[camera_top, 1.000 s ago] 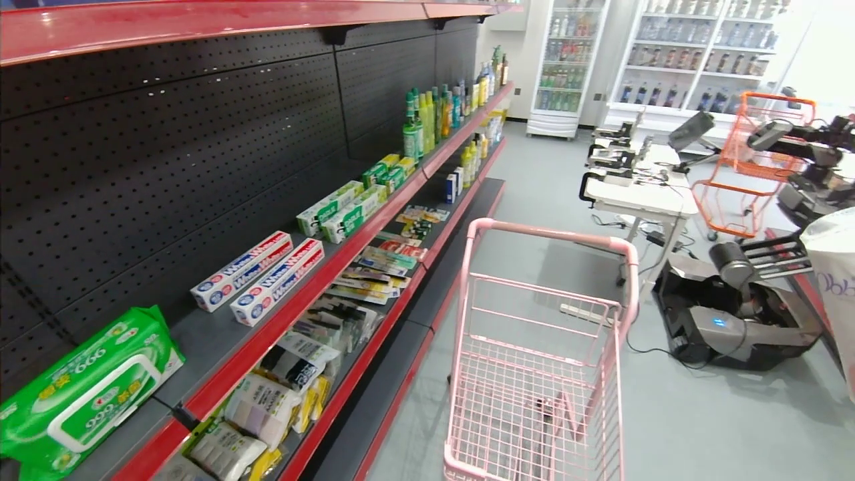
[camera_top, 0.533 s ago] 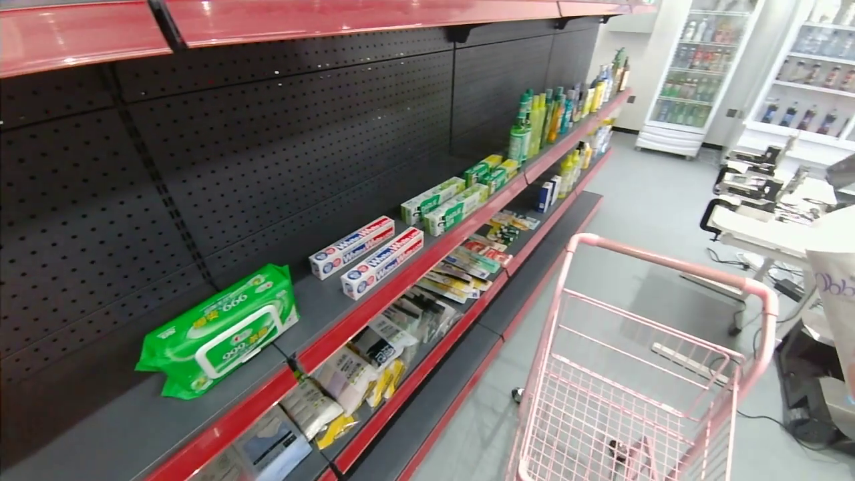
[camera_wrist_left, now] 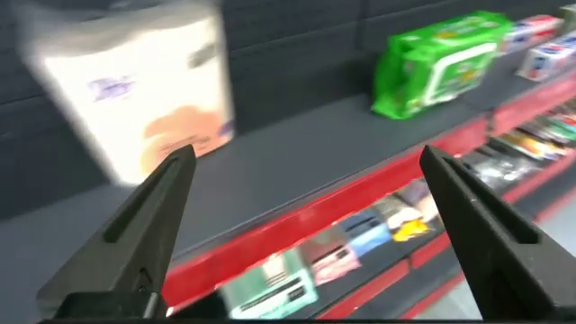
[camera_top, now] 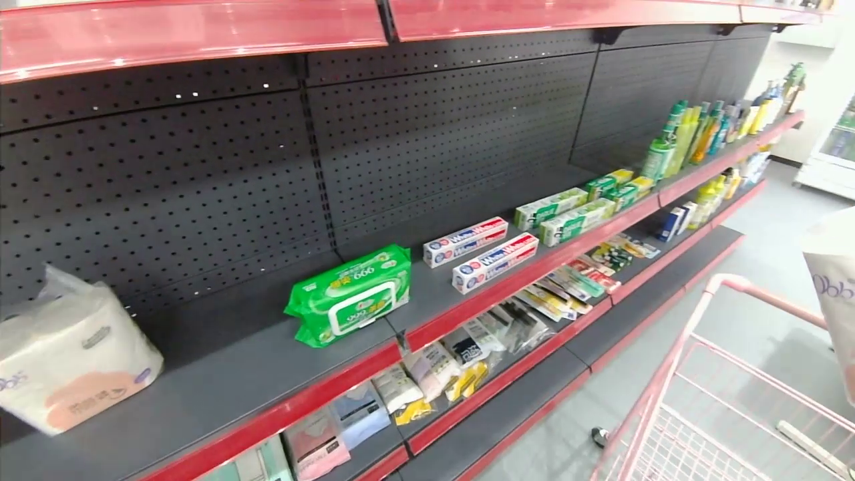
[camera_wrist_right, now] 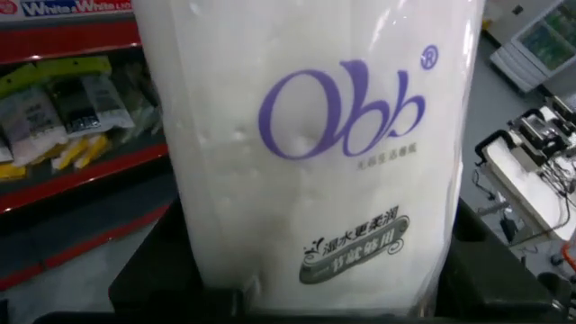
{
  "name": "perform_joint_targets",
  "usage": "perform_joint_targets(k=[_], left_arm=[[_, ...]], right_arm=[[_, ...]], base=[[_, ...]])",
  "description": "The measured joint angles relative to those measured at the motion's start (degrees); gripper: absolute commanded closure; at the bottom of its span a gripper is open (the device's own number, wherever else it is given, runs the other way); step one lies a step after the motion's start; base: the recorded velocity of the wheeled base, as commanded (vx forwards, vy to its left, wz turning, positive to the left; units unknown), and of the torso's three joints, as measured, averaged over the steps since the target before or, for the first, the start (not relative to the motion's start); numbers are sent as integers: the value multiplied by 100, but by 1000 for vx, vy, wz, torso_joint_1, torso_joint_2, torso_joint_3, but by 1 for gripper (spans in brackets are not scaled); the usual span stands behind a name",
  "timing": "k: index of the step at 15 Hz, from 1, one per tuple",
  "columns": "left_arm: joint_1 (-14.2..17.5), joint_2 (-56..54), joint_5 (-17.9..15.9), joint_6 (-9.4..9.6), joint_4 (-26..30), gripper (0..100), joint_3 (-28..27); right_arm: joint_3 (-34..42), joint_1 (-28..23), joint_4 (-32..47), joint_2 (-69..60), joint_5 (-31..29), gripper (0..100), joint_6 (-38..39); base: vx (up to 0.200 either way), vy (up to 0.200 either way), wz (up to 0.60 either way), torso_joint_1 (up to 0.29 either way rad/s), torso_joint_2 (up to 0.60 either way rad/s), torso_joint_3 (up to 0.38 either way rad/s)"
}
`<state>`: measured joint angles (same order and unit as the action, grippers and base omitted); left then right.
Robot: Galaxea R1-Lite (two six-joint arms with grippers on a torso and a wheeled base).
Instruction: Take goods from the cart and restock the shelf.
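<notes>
My right gripper [camera_wrist_right: 315, 274] is shut on a white tissue pack [camera_wrist_right: 315, 144] with purple lettering. That pack [camera_top: 835, 294] hangs at the right edge of the head view, above the pink cart [camera_top: 674, 354]. My left gripper [camera_wrist_left: 306, 157] is open, its fingers wide apart and nothing between them. It faces the middle shelf [camera_top: 220, 381], where a second white tissue pack [camera_top: 73, 354] [camera_wrist_left: 135, 90] sits at the far left. A green wipes pack [camera_top: 351, 294] [camera_wrist_left: 441, 58] lies on the same shelf, further right.
Red-and-white toothpaste boxes [camera_top: 481, 254], green boxes [camera_top: 568, 214] and bottles [camera_top: 695, 133] line the shelf to the right. Bare shelf lies between the tissue pack and the wipes. The lower shelf [camera_top: 467, 401] holds small packets. A red shelf edge [camera_top: 200, 33] runs overhead.
The head camera has swung left, so the shelf now fills the picture and the cart has slid to the lower right. The tissue pack on the shelf has come into view.
</notes>
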<state>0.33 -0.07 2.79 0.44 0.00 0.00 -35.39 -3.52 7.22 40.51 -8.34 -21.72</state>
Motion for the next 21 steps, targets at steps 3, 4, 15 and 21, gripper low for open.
perform_joint_targets(k=[3,4,15,21], left_arm=[[0,0,0,0,0,0,0],[-2,0,-1,0,0,0,0],[0,0,-6,7,0,0,0],[7,28,-12,2,0,0,0]], right_arm=[[-2,0,-2,0,-2,100,-4],[-2,0,-2,0,2,100,-6],[129,17,-30,-195,152,100,167],[725,227,-13,-1152,1520,100,892]], base=[[0,0,600,1,5,4],[0,0,600,2,12,2],[0,0,218,0,1,1],[0,0,0,0,0,0]])
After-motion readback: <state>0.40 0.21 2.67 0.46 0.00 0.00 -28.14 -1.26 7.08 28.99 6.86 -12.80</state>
